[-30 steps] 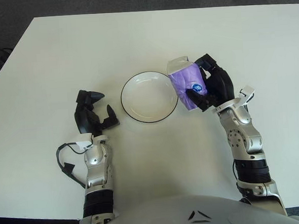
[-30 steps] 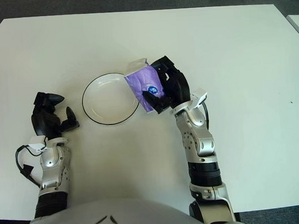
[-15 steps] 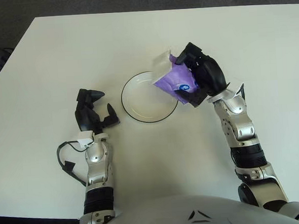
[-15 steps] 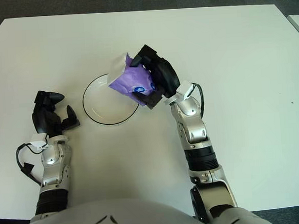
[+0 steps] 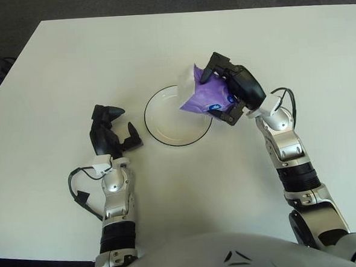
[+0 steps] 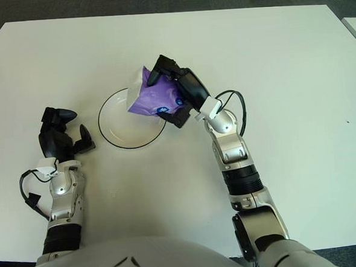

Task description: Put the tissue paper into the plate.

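Note:
A purple tissue pack [image 5: 204,95] with a white end is held in my right hand [image 5: 226,88], lifted and tilted over the right rim of the white plate [image 5: 165,119]. The plate has a thin dark rim and nothing lies in it. The pack's white end [image 6: 136,87] points left over the plate's right part. My left hand [image 5: 110,133] shows to the left of the plate, fingers spread and holding nothing.
The white table [image 5: 172,43] extends well beyond the plate on all sides. A black cable [image 5: 78,188] loops beside my left forearm. Dark floor lies past the far edge.
My right hand has carried the tissue pack up and leftward, from beside the plate's right edge to above its right rim, tilting it. The left hand has barely moved.

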Action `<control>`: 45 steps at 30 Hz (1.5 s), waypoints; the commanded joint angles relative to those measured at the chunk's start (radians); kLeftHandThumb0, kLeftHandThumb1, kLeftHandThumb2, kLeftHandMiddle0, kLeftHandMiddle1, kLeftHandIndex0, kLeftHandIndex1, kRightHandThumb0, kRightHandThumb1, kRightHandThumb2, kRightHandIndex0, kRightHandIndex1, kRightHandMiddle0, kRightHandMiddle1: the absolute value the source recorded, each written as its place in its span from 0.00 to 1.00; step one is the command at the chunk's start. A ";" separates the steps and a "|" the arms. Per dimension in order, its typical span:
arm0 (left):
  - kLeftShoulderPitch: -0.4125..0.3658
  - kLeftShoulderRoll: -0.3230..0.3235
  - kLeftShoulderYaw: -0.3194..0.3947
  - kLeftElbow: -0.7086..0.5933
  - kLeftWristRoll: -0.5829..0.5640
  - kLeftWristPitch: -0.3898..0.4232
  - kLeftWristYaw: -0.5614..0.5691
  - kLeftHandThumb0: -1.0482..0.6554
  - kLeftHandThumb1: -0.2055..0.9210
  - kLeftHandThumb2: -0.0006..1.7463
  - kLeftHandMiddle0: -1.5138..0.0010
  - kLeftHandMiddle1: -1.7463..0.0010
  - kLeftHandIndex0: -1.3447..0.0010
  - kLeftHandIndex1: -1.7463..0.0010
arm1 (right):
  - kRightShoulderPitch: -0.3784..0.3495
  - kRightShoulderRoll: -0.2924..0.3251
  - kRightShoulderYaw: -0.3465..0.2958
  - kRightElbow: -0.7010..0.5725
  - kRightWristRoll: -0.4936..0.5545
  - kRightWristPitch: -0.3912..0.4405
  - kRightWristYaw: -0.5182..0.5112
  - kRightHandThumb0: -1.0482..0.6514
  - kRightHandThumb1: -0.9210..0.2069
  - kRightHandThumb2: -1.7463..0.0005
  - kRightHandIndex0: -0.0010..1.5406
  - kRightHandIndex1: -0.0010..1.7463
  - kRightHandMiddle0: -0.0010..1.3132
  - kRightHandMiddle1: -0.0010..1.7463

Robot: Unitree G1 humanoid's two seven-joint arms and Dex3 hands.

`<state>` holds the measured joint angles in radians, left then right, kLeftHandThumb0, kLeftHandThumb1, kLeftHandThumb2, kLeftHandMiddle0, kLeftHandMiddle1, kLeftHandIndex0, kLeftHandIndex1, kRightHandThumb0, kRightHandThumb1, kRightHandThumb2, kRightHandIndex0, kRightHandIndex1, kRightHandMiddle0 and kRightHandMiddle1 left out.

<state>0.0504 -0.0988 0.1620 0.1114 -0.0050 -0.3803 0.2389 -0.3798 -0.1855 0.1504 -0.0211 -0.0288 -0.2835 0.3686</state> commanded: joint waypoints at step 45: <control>0.067 -0.004 -0.011 0.107 0.049 0.021 0.050 0.61 0.18 0.97 0.44 0.00 0.54 0.00 | -0.151 -0.212 0.205 0.049 -0.342 -0.156 0.134 0.16 0.45 0.47 0.01 0.10 0.02 0.18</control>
<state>0.0387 -0.0942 0.1545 0.1209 0.0203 -0.3934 0.2824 -0.5191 -0.3673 0.3509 0.0072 -0.3235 -0.3722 0.5292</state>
